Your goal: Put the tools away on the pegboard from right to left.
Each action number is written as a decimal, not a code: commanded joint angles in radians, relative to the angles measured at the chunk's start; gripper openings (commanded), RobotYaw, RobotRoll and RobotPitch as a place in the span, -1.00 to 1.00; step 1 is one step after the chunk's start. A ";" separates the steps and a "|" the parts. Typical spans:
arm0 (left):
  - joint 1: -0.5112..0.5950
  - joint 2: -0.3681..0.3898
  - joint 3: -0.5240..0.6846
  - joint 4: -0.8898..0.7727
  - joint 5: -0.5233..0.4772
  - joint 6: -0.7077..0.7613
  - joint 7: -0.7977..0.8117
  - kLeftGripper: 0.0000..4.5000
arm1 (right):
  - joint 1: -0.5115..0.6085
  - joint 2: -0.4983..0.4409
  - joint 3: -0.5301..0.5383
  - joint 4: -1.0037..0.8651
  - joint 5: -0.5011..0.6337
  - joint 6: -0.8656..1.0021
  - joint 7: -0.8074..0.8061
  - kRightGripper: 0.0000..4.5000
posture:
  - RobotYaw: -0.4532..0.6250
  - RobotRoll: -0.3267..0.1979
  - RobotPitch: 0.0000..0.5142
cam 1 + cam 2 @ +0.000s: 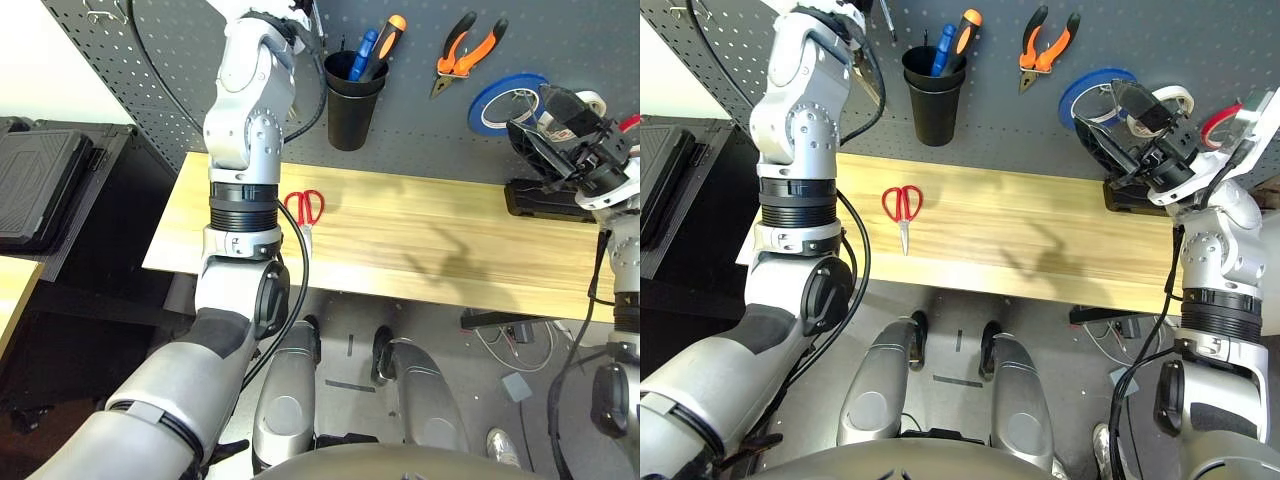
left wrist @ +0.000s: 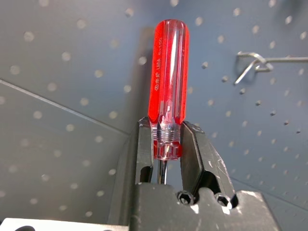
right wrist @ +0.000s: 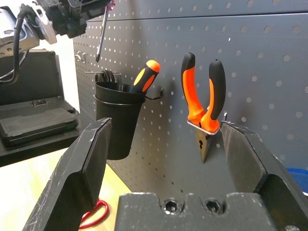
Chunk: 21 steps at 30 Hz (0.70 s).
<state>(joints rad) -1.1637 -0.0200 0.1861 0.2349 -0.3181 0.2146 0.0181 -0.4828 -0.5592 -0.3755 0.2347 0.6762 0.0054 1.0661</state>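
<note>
Pale wood table [image 1: 420,240] below grey pegboard [image 1: 420,110]; left hand [image 2: 166,159] clamping screwdriver [image 2: 168,82], right hand [image 3: 163,159] wide.

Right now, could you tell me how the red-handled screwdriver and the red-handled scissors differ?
The red-handled screwdriver is clamped in the left gripper, raised before the pegboard; the red-handled scissors lie loose on the wooden table. The screwdriver has one straight clear-red handle; the scissors have two red loops. Neither is stowed yet.
</note>
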 commanded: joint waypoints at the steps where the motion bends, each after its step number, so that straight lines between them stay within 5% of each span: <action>1: -0.006 -0.020 -0.029 0.033 0.020 -0.037 -0.009 -0.63 | 0.010 -0.001 -0.007 0.004 -0.011 -0.018 0.001 1.00 | 0.08 0.25 -0.15; 16: 0.081 -0.060 -0.106 0.141 0.115 -0.153 -0.047 -0.63 | 0.004 0.018 -0.002 0.004 -0.037 -0.057 -0.020 1.00 | 0.06 0.25 -0.14; 17: 0.084 -0.057 -0.109 0.138 0.117 -0.153 -0.052 -0.29 | 0.005 0.019 -0.001 0.003 -0.038 -0.058 -0.022 1.00 | 0.07 0.25 -0.14; 21: 0.090 -0.051 -0.110 0.117 0.115 -0.142 -0.058 0.38 | 0.010 0.027 0.006 0.005 -0.045 -0.066 -0.020 1.00 | 0.08 0.25 -0.14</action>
<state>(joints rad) -1.0865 -0.0679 0.0939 0.3726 -0.2135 0.0736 -0.0277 -0.4840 -0.5363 -0.3719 0.2349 0.6418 -0.0464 1.0432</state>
